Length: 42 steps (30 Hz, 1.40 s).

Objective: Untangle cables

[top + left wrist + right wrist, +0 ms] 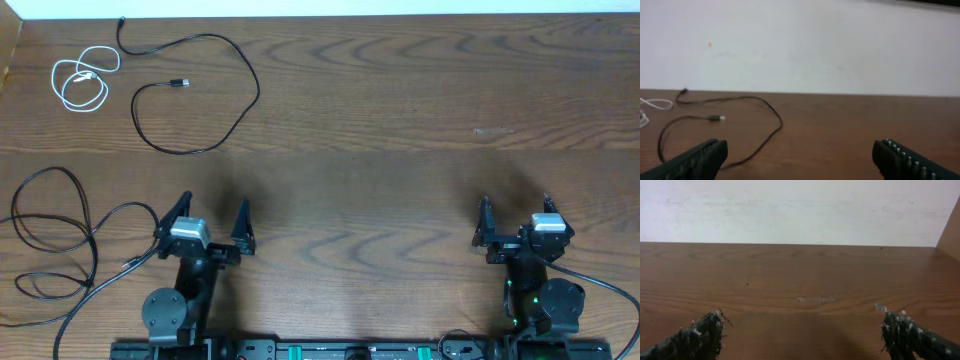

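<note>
Robot lab: wooden table, white wall

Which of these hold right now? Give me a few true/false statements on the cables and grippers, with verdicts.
1. The left gripper and the right gripper are both open and empty. True.
2. The white cable lies in front of the right gripper. False: it is coiled at the far left corner of the table, and the right wrist view shows only bare wood.
3. The far black cable shows in the left wrist view. True.
4. All three cables sit in one pile at the table's middle. False: all lie in the left half, and the near black cable lies on its own by the left edge.
</note>
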Available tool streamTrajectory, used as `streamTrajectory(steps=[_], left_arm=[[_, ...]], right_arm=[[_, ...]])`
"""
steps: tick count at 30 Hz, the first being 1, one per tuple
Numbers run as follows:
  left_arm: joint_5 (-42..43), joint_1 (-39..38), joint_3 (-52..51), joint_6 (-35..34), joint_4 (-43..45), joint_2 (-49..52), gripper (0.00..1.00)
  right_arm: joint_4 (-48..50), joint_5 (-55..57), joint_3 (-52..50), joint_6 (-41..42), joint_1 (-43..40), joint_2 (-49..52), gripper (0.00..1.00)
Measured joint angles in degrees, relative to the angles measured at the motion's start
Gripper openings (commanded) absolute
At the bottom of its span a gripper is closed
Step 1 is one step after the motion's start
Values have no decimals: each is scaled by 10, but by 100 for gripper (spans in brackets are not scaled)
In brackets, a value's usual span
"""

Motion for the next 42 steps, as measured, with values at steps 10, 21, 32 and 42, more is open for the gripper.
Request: streamTrajectory(steps=[10, 21, 32, 42], left_arm=[[-35, 0, -7, -14, 36, 0, 98], [-67, 0, -44, -43, 76, 0, 98], [-112, -1, -42, -56, -44, 0, 98], [-116, -1, -40, -6, -48, 0, 98]], right_arm=[[0, 0, 0, 0, 0, 0, 99], [0, 0, 0, 0, 0, 0, 99], [0, 0, 0, 0, 0, 0, 99], [0, 0, 0, 0, 0, 0, 99]])
